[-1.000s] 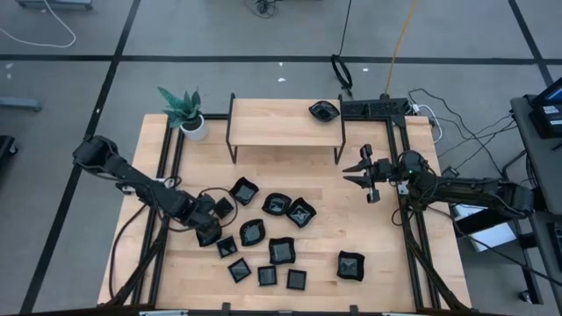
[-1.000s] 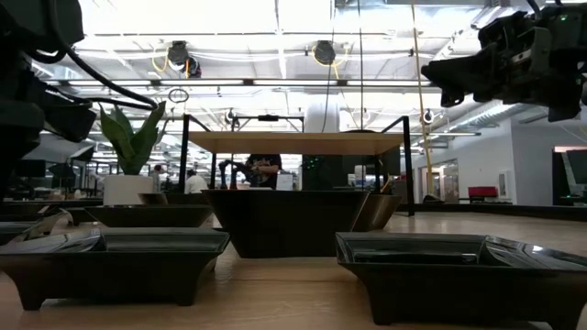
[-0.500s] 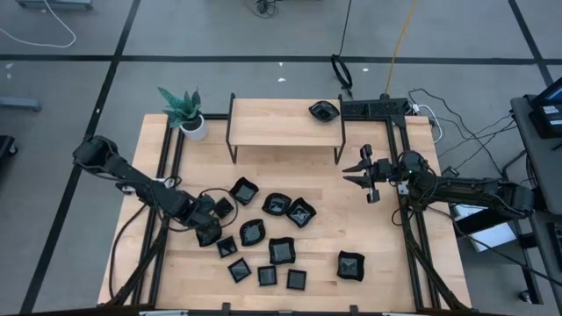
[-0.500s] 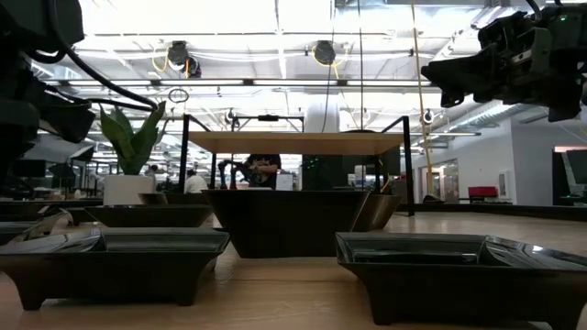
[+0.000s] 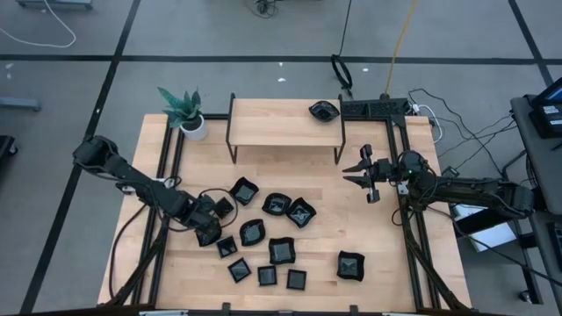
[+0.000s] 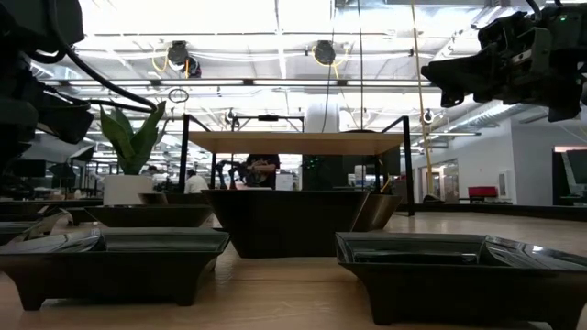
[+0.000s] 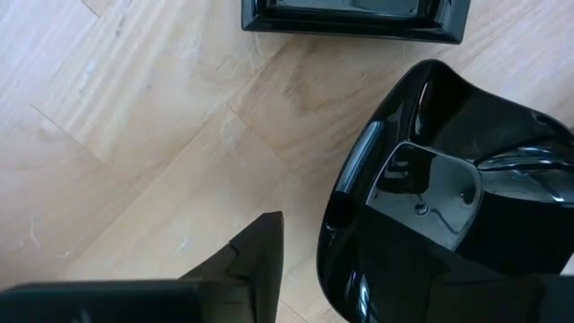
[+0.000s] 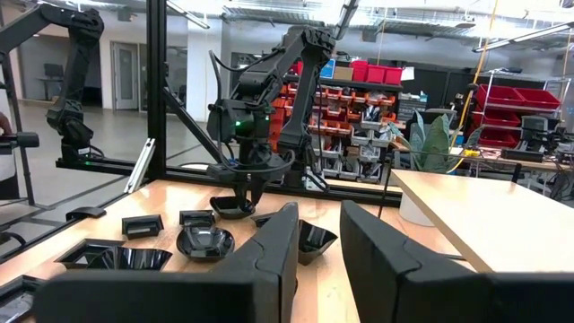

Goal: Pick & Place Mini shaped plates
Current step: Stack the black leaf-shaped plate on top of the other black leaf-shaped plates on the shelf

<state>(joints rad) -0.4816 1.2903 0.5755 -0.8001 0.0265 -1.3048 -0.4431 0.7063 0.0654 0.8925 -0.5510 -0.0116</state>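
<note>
Mini shaped plates: black glossy dishes [image 5: 279, 250] scattered over the near half of the wooden table [image 5: 386, 263], most of them just right of and in front of the left gripper, some square, some wavy-edged.
Plate at the left gripper: a rounded glossy dish [image 7: 448, 215]; its rim sits between the left gripper's fingers, one dark finger [image 7: 256, 260] just outside the rim on bare wood.
Square plate: a straight-sided dish [image 7: 354, 18] lies just beyond the rounded one, apart from it.
Left gripper: [image 5: 209, 230] low over the table at the left edge of the cluster, jaws partly apart around the rounded dish's rim; whether they press on it I cannot tell.
Right gripper: [image 5: 362, 174] raised over bare table on the right side, well apart from the plates, fingers [image 8: 278, 242] a narrow gap apart with nothing between them.
Lone plates: one dish [image 5: 350, 265] sits in front of the right gripper toward the near edge; another [image 5: 323, 110] rests on the raised wooden shelf [image 5: 281, 123] behind the cluster.
Potted plant: [image 5: 184, 110] stands at the far left corner, beside the shelf.
Low view: two square dishes [image 6: 115, 261] close to the camera, a bigger one [image 6: 293, 220] behind them.
</note>
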